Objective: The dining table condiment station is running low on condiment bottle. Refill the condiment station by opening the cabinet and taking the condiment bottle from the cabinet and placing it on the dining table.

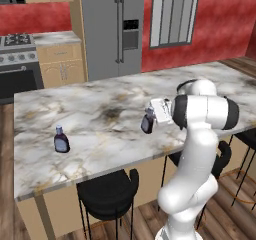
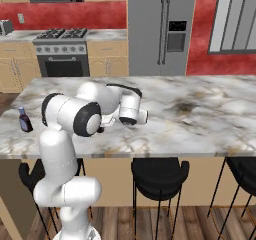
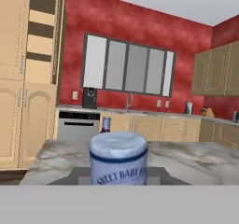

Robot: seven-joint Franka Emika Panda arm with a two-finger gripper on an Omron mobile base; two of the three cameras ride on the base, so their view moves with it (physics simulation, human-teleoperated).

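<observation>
As the condiment bottle point(image 1: 148, 120) is seen just in front of the gripper point(image 1: 153, 115) in the left base view, low over the dining table point(image 1: 100, 109), most of the task is judged to be finished. The bottle is dark, and in the hand view its blue cap point(image 3: 118, 149) and the top of its label are shown very close before the camera, so it is taken to be clamped between the jaws, although the fingertips themselves are hidden. Whether its base is already touching the marble cannot be told; in the left base view it seems to be at the surface or just above it, near the front edge of the table and to the right of a dark stain in the marble. A second bottle point(image 1: 61, 139) is standing upright on the same table, well apart, toward the arm's left; it is also seen in the right base view and, further away, in the hand view. The cabinet point(image 3: 25, 73) is seen in the hand view across the room, with one upper door open and its shelves shown, so the opening and the taking out are considered done. What is left is judged to be small: the bottle is to be set down upright on the marble, the jaws are to be released, and the arm is to be drawn back without the bottle being knocked over.
</observation>
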